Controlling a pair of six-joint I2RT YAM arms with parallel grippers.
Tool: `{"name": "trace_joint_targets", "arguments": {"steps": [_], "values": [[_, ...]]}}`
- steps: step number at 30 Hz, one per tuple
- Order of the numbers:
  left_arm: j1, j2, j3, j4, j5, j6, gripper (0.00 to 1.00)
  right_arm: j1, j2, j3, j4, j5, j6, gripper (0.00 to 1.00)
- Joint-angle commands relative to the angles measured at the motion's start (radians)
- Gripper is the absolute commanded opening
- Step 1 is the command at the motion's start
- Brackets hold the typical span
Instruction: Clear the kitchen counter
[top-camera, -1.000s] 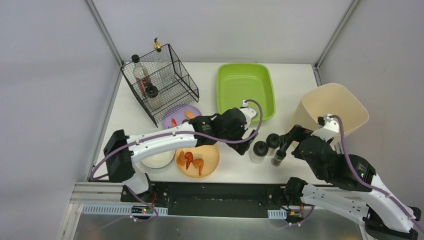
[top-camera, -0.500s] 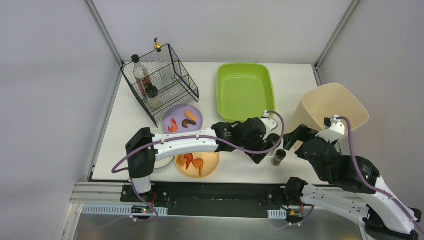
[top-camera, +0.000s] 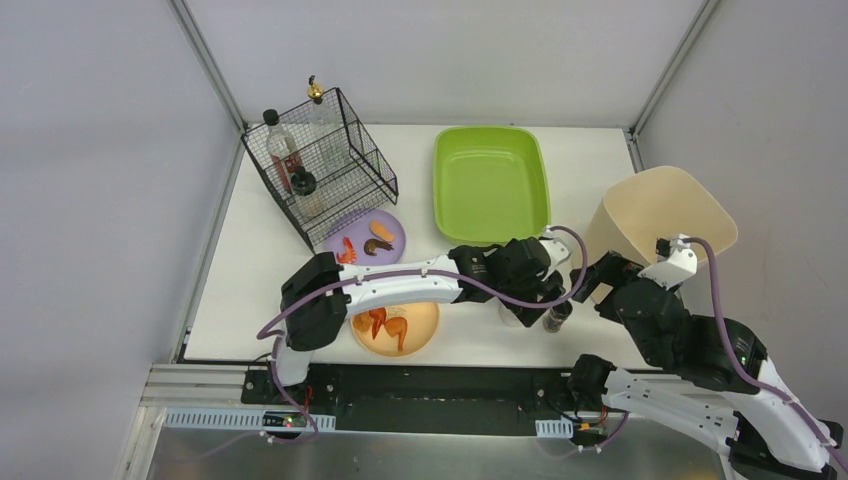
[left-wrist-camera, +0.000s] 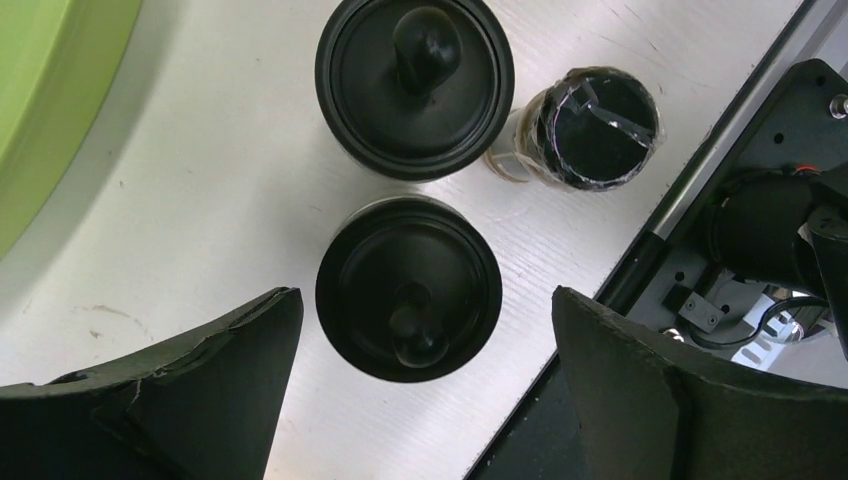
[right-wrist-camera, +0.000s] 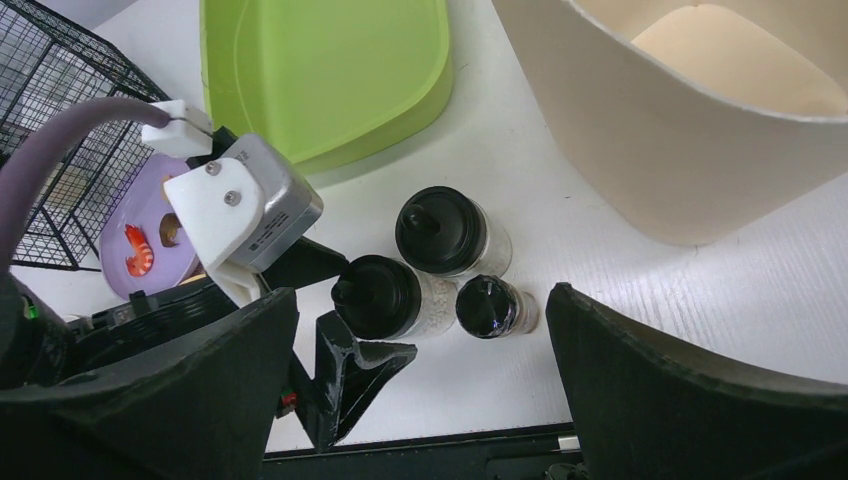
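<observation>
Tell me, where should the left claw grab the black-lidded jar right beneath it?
Probably around its round body just under the lid, coming straight down. The black-lidded jar stands upright between the fingers of the open left gripper, with bare kitchen counter on those two sides; the second jar crowds only its far side.

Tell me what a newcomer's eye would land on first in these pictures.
The left gripper is open over a black-lidded jar, one of three clustered near the front right of the counter. Behind them a bright lime-green tray sits empty at the back, with a big cream bin at the right edge.
</observation>
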Motion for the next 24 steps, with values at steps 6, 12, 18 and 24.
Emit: {"name": "trace_joint_targets", "arguments": {"steps": [6, 12, 18, 24], "values": [[-0.013, 0.065, 0.073, 0.014, -0.039, 0.02, 0.99, 0.005, -0.012, 0.002, -0.009, 0.008, 0.012, 0.99], [-0.014, 0.082, 0.078, 0.009, -0.051, 0.021, 0.92, 0.004, -0.014, -0.007, -0.009, 0.008, 0.015, 0.99], [-0.013, 0.085, 0.084, -0.008, -0.067, 0.019, 0.66, 0.005, -0.014, -0.015, 0.003, 0.003, 0.016, 0.99], [-0.013, 0.074, 0.082, -0.025, -0.1, 0.018, 0.26, 0.004, -0.011, -0.021, 0.009, -0.006, 0.016, 0.99]]}}
